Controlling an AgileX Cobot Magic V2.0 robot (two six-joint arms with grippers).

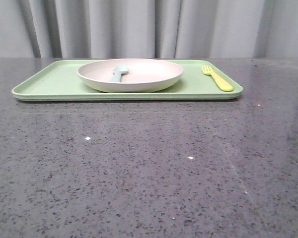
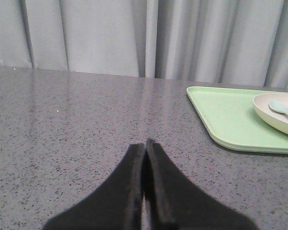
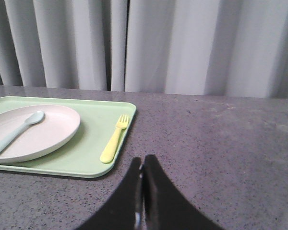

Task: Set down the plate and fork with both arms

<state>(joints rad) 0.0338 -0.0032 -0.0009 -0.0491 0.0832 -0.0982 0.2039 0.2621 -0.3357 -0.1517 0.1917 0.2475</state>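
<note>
On the light green tray at the far side of the grey table, the plate sits near the middle, with a pale blue spoon lying inside it. Right of the plate, apart from it, lies the fork; whether its handle touches the tray's rim is hard to judge. Left gripper and right gripper hover over bare tabletop, fingers pressed together, holding nothing.
</note>
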